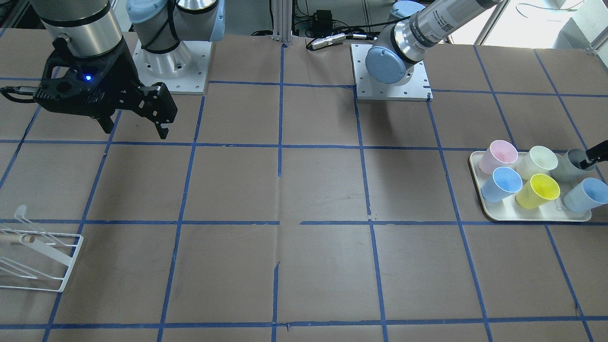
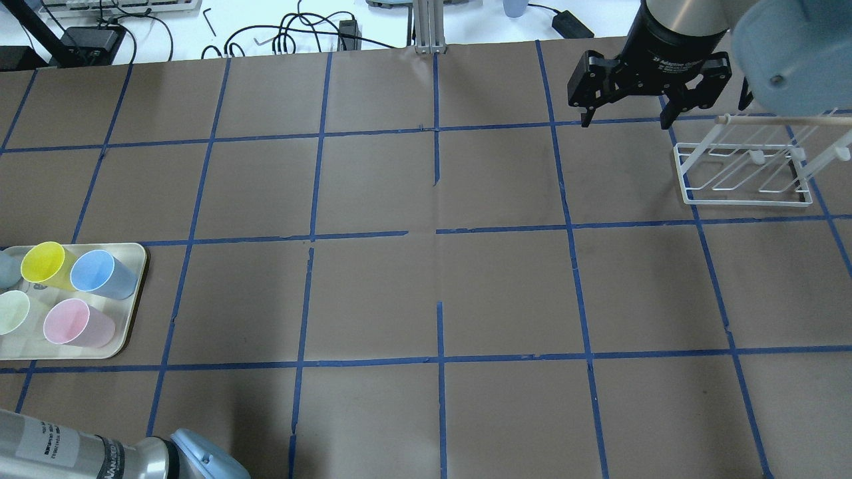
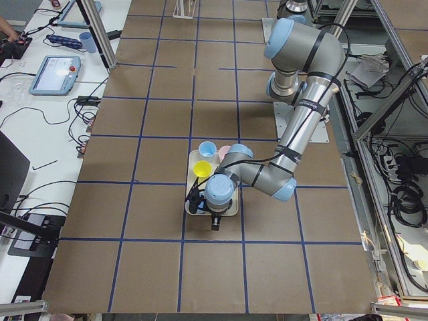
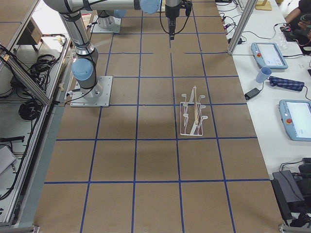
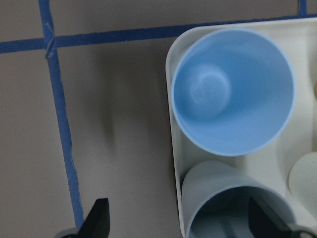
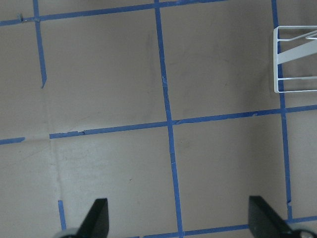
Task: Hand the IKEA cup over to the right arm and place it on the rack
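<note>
The pale grey IKEA cup (image 1: 571, 165) stands upright at the tray's back corner. It also fills the bottom of the left wrist view (image 5: 233, 203). My left gripper (image 5: 181, 220) is open and low over it. One finger (image 5: 262, 218) reaches inside the cup's mouth. The other finger (image 5: 99, 218) is outside, past the tray's edge over the table. Only a bit of this gripper (image 1: 596, 154) shows in the front view. My right gripper (image 2: 624, 123) is open and empty, hovering just left of the white wire rack (image 2: 745, 169). The rack (image 1: 38, 256) holds nothing.
The cream tray (image 1: 522, 214) also holds a pink cup (image 1: 497, 156), a cream-green cup (image 1: 537, 161), a yellow cup (image 1: 537, 191) and two light blue cups (image 1: 501, 184) (image 1: 586, 194). One blue cup (image 5: 230, 91) stands right next to the grey one.
</note>
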`<state>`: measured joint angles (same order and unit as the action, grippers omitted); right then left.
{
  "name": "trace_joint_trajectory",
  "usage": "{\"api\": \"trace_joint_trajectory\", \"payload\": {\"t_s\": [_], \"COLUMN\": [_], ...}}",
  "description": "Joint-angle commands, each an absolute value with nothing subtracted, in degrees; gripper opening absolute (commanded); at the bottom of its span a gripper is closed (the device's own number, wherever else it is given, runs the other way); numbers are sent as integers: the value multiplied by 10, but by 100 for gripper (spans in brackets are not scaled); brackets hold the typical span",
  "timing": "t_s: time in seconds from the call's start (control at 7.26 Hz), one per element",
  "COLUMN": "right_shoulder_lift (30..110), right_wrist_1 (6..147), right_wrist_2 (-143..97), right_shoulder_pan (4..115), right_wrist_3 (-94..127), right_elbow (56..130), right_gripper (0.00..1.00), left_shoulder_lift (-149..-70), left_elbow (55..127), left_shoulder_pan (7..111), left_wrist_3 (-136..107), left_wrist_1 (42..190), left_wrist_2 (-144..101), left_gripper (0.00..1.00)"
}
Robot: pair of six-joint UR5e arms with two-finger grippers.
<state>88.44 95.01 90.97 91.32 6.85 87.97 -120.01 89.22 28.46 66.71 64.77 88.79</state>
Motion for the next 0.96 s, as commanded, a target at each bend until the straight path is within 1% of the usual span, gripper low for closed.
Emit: {"api": "trace_joint_trajectory", "payload": {"t_s": [0.0, 0.14, 0.28, 0.41, 0.55, 0.69, 0.83], "right_shoulder_lift": [884, 884, 884, 884, 884, 884, 884], "right_wrist_1": [950, 950, 950, 950, 950, 950, 950], "right_wrist_2": [910, 910, 910, 910, 910, 910, 910], "right_shoulder_pan": [913, 913, 913, 913, 913, 913, 913], "right_wrist_3": [69, 69, 69, 69, 69, 69, 69], "right_elbow": [879, 879, 879, 879, 879, 879, 879], "right_gripper": [100, 100, 100, 100, 100, 100, 100], "left_shoulder_lift": [-1207, -1212, -1212, -1212, -1211, -1208, -1207], "left_elbow": [891, 892, 894, 897, 894, 890, 889], "left_shoulder_pan": [283, 283, 283, 282, 283, 282, 282], "left_wrist_3": [670, 686, 691, 691, 693, 693, 693], "left_wrist_1": [649, 649, 650, 654, 663, 684, 686], "left_wrist_2": [917, 925, 925, 924, 924, 923, 923], "left_gripper": [90, 84, 75, 72, 53, 49, 36]}}
